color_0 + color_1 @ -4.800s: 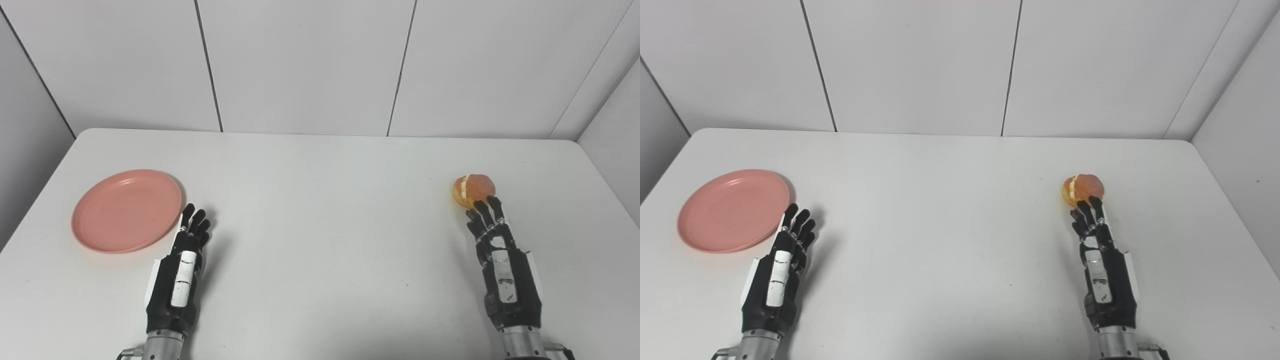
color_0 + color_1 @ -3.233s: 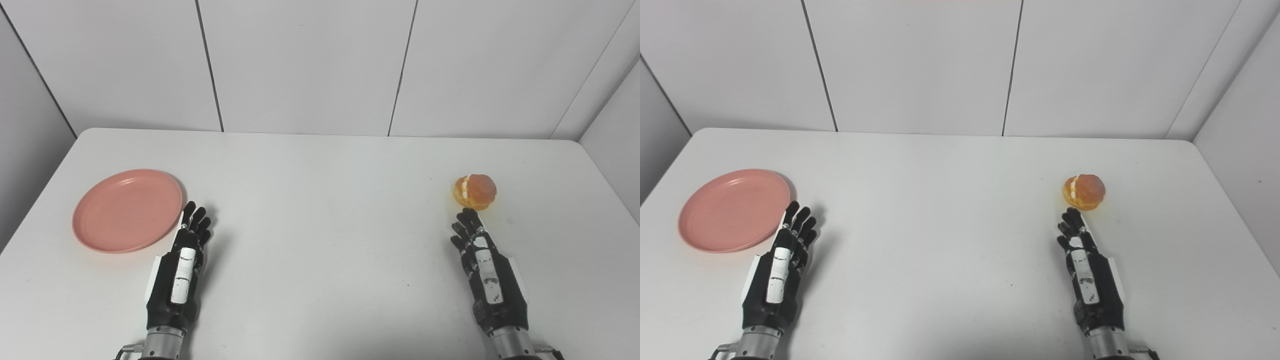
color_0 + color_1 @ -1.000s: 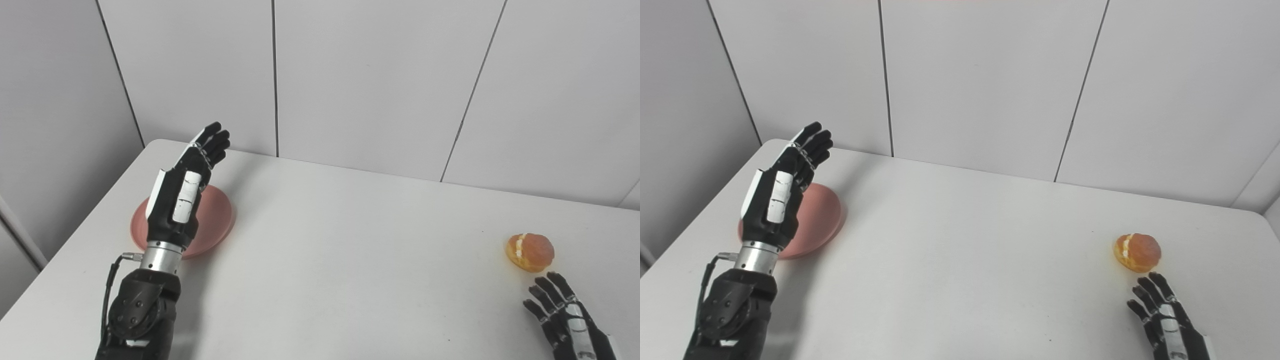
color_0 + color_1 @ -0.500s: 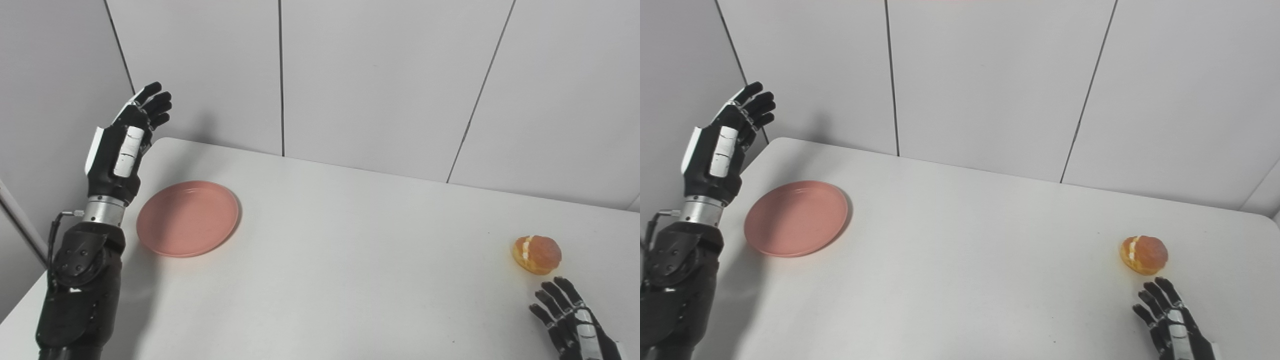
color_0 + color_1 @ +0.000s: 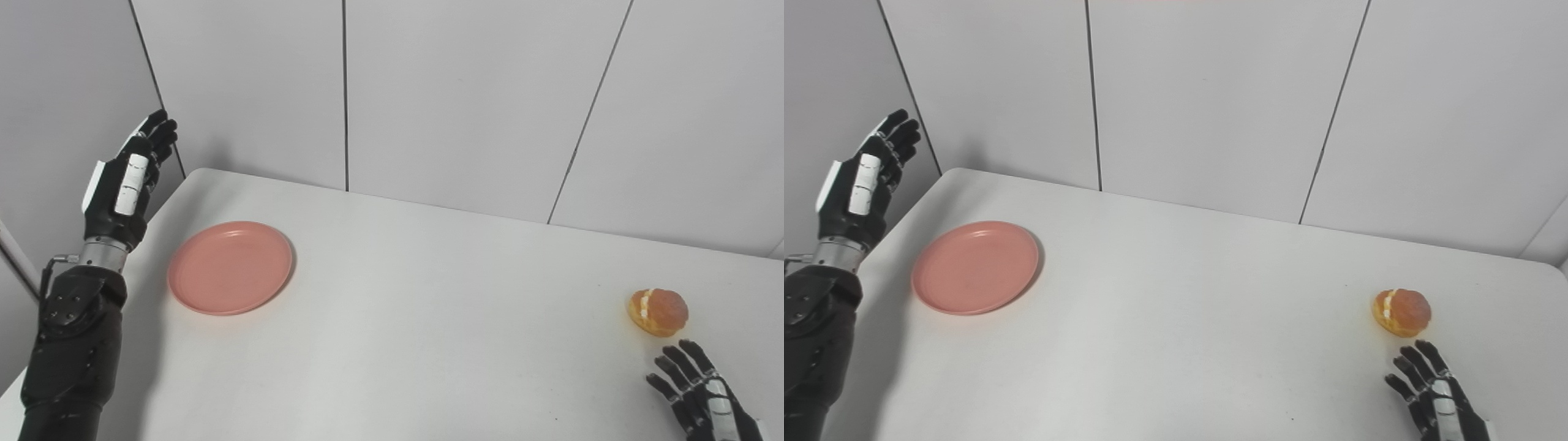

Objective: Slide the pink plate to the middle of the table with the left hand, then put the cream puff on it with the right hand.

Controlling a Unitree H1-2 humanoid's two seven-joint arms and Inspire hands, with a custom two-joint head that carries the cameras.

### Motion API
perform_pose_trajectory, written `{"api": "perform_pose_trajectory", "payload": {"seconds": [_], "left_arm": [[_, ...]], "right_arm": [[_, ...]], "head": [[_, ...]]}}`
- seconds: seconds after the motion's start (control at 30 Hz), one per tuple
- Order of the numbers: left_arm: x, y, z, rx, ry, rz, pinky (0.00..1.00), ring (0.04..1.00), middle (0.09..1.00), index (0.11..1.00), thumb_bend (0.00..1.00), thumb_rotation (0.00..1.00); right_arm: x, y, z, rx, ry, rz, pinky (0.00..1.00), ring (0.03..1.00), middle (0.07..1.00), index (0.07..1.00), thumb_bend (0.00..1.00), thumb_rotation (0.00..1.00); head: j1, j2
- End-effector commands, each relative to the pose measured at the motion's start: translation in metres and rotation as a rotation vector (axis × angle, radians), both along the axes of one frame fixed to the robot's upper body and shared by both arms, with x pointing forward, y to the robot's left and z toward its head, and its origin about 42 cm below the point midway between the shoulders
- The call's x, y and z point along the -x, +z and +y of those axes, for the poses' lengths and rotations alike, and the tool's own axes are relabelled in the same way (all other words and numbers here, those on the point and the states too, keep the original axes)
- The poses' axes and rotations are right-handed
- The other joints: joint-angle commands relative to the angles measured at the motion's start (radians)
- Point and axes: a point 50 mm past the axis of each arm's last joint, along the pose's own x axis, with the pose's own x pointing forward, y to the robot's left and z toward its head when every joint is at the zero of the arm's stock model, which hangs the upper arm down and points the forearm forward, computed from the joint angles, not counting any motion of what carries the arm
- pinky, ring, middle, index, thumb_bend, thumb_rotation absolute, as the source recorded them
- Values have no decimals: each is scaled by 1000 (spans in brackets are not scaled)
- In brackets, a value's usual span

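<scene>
The pink plate (image 5: 230, 267) lies flat and empty on the left part of the white table (image 5: 429, 318). My left hand (image 5: 125, 180) is raised in the air beyond the table's left edge, left of the plate and apart from it, open with fingers spread. The cream puff (image 5: 659, 312), golden with a white cream seam, sits near the table's right side. My right hand (image 5: 698, 392) rests low at the bottom right, just in front of the puff without touching it, open and holding nothing.
Grey panelled walls (image 5: 465, 98) stand close behind the table and along its left side. The table's left edge (image 5: 153, 214) runs just beside my raised left arm.
The camera has swung left since the oldest frames. My left hand rose from the table, passed over the plate and moved out left past the table edge. The right hand drew back from the puff.
</scene>
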Motion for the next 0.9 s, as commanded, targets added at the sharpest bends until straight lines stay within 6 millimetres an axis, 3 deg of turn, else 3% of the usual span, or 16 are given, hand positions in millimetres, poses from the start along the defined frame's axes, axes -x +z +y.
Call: {"api": "perform_pose_trajectory", "payload": {"seconds": [0.0, 0.37, 0.67, 0.87], "left_arm": [[-5, 35, 14, -54, 10, -99, 982, 923, 916, 893, 921, 849], [-13, -5, 31, 11, 76, 4, 910, 914, 908, 917, 897, 868], [-21, -29, 33, 29, 91, 80, 977, 931, 931, 918, 895, 884], [-28, -43, 32, 58, 65, 129, 949, 919, 917, 914, 913, 832]], "right_arm": [[9, -15, -1, -16, -2, 81, 812, 854, 841, 852, 716, 741], [9, -14, -2, -11, 3, 80, 796, 836, 823, 836, 714, 738], [7, -14, -3, -9, 7, 82, 773, 818, 810, 827, 702, 738], [8, -14, -3, -2, 4, 86, 756, 797, 788, 826, 701, 741]], "head": [[0, 3], [-1, 17], [-6, 21], [-8, 28]]}}
